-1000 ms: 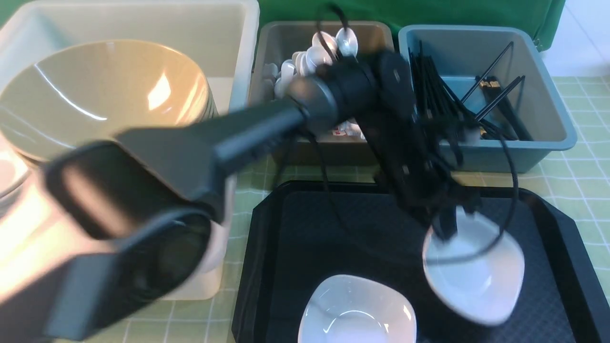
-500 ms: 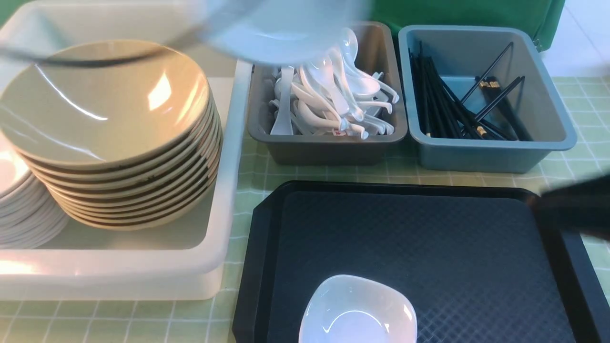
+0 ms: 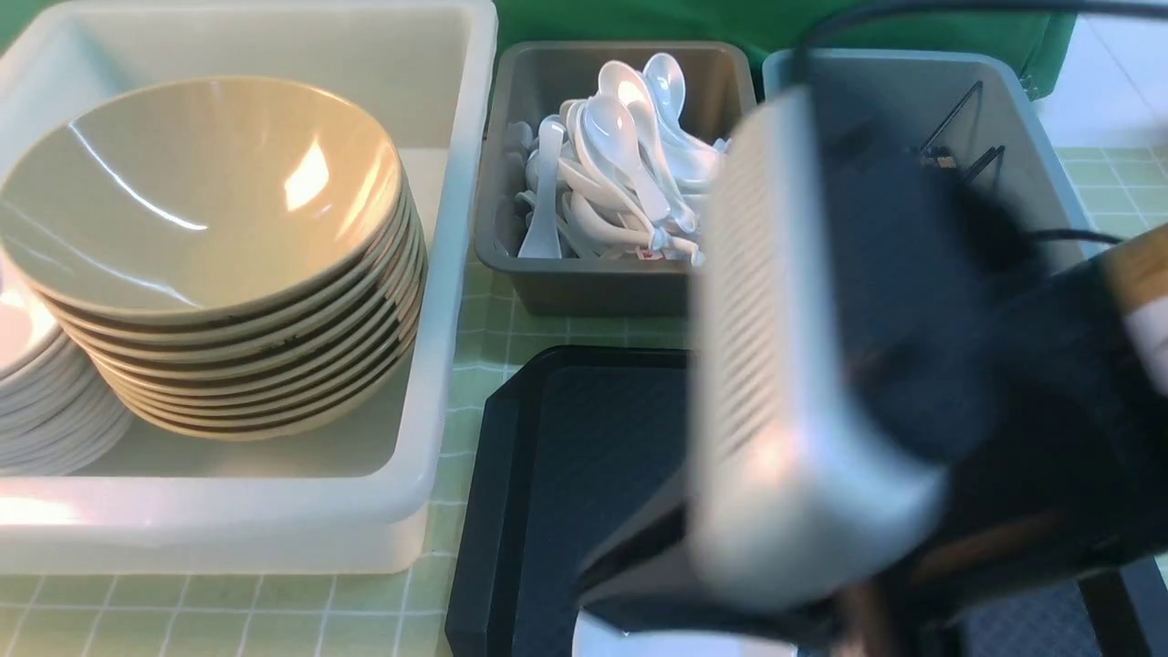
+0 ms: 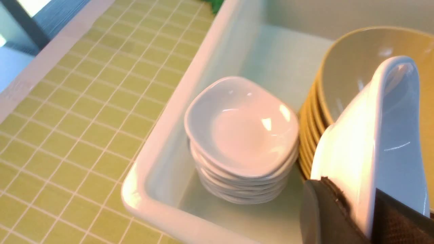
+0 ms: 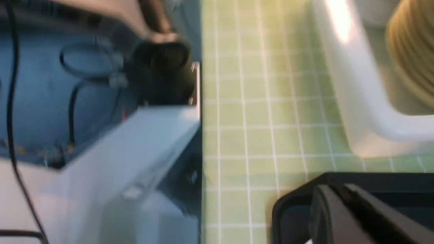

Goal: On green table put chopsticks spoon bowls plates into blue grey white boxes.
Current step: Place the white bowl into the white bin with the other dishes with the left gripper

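Note:
In the left wrist view my left gripper (image 4: 351, 189) is shut on the rim of a white plate (image 4: 373, 135), held on edge over the white box (image 4: 162, 159). A stack of plates (image 4: 242, 128) and stacked tan bowls (image 4: 356, 67) sit below it. My right gripper (image 5: 335, 188) hangs over the corner of the black tray (image 5: 295, 203), fingers pressed together; a white sliver shows under them. Its blurred arm (image 3: 821, 365) fills the front view's right. Spoons (image 3: 620, 164) fill the grey box (image 3: 584, 287). Chopsticks (image 3: 954, 114) peek from the blue box (image 3: 1049, 137). One plate (image 3: 630, 643) barely shows on the tray.
The bowl stack (image 3: 201, 201) takes up most of the white box (image 3: 456, 274). The black tray (image 3: 566, 456) lies on the green table (image 3: 484, 319) in front of the grey and blue boxes. The robot's base and cables (image 5: 84, 84) show beside the table edge.
My left arm lifted a plate off the tray and swung left out of the front view. My right arm came in from the right over the tray, and its jaws closed.

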Action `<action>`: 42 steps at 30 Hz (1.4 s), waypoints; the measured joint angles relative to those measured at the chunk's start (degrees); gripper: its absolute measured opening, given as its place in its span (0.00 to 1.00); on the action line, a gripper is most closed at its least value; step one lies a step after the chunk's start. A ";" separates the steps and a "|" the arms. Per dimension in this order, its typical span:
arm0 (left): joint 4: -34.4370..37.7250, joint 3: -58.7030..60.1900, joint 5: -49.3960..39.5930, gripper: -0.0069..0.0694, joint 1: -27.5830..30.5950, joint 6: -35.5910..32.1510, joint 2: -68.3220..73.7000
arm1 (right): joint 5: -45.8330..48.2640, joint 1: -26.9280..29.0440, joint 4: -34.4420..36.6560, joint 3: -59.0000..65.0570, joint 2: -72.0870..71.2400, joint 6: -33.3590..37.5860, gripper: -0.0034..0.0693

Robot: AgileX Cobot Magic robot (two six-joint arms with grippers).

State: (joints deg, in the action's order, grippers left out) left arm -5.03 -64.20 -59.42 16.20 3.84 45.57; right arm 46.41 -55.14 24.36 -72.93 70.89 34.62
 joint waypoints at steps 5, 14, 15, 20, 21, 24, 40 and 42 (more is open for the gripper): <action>-0.57 -4.08 -2.12 0.11 3.19 1.87 11.33 | -0.47 -1.97 -3.24 -3.34 2.87 -1.74 0.08; 5.33 -12.98 0.05 0.11 17.08 2.08 27.39 | -1.12 -2.01 -3.45 -5.04 4.08 -1.78 0.08; 6.52 -13.26 0.26 0.11 18.06 1.89 28.51 | -1.12 -2.01 -3.45 -5.11 4.08 -1.78 0.08; 12.22 -13.44 0.20 0.11 18.27 0.00 32.34 | -2.01 -2.01 -3.51 -5.10 4.08 -1.78 0.08; 12.73 -13.48 0.26 0.11 18.27 0.00 33.74 | -2.01 -2.01 -3.51 -5.10 4.08 -1.78 0.08; 12.87 -13.49 0.77 0.11 18.27 0.33 36.38 | -2.12 -1.56 -3.55 -5.12 4.08 -1.93 0.09; 9.25 -13.60 0.34 0.39 13.50 -0.66 43.33 | -2.62 5.00 -3.90 -5.17 4.08 -7.65 0.11; 7.35 -13.60 0.06 0.47 12.44 -0.65 43.33 | -2.62 5.00 -3.97 -5.17 4.08 -7.71 0.12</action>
State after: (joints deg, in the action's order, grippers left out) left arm 2.33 -77.80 -59.36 28.64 3.19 88.90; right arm 43.79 -50.14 20.39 -78.10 74.96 26.91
